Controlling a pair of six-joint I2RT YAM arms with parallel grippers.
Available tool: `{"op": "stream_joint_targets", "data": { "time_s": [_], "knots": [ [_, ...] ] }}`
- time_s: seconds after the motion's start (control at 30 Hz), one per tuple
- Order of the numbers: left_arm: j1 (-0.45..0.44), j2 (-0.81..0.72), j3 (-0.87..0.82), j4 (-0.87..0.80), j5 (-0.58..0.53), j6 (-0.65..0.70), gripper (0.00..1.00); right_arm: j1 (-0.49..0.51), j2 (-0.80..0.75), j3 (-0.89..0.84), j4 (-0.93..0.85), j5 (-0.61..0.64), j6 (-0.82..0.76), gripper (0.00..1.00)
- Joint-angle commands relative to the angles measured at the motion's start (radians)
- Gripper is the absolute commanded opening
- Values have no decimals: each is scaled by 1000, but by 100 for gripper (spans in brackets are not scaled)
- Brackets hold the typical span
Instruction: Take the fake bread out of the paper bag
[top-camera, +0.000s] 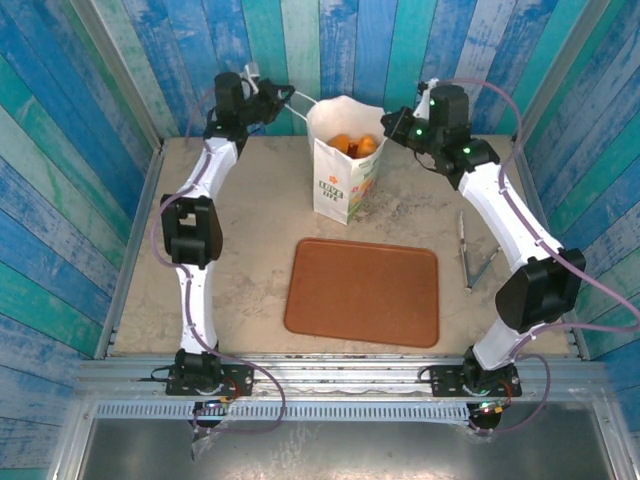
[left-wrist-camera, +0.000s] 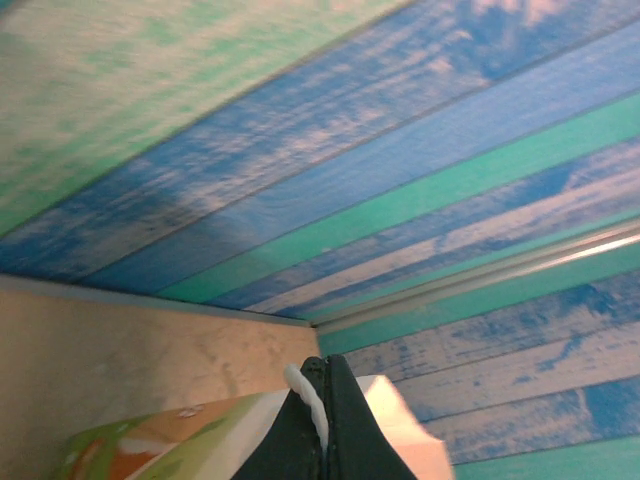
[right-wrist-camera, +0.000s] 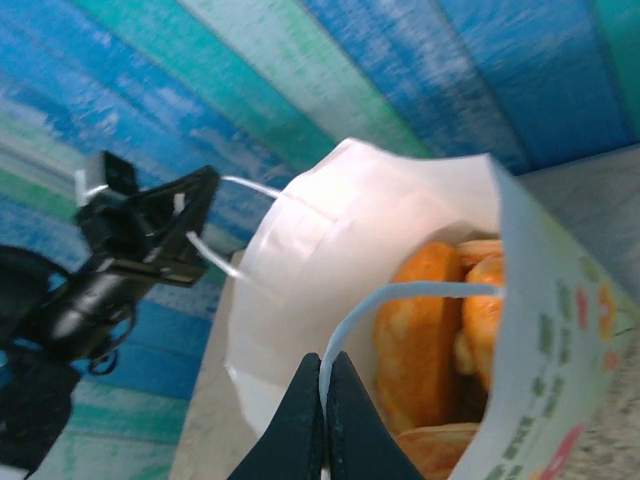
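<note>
Paper bag (top-camera: 345, 185) handles (right-wrist-camera: 400, 292) tight in left fingers (left-wrist-camera: 350, 440) and right fingers (right-wrist-camera: 300, 430), arms outstretched.

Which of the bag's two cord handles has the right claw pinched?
The handle arching over the bread; the other handle stretches away to the left claw.

Place: a robot lab cell, a staged test booth.
Walls: planks (top-camera: 60, 150) painted in blue and teal streaks close the left, far and right sides.
Counter: beige stone-look counter (top-camera: 250, 210), metal rails (top-camera: 340, 372) along its near edge.
Machines: left arm (top-camera: 195, 235) and right arm (top-camera: 515, 225), white, bolted at the near edge, cables trailing.
Props: fake bread (top-camera: 355, 145) in a paper bag (top-camera: 345, 190), a brown tray (top-camera: 365, 292), tongs (top-camera: 470, 255).
</note>
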Motion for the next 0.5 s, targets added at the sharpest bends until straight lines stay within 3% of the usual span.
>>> {"op": "stream_joint_targets", "data": {
  "time_s": [0.0,0.27,0.47],
  "knots": [
    [49,-228,-116,10,5,54,0,54,16,28,85,-83,33,1],
    [163,-550,-512,58,-31,91,0,201,72,63,112,-123,54,1],
    [254,-733,-678,13,-42,114,0,295,88,68,155,-124,84,1]
  ]
}}
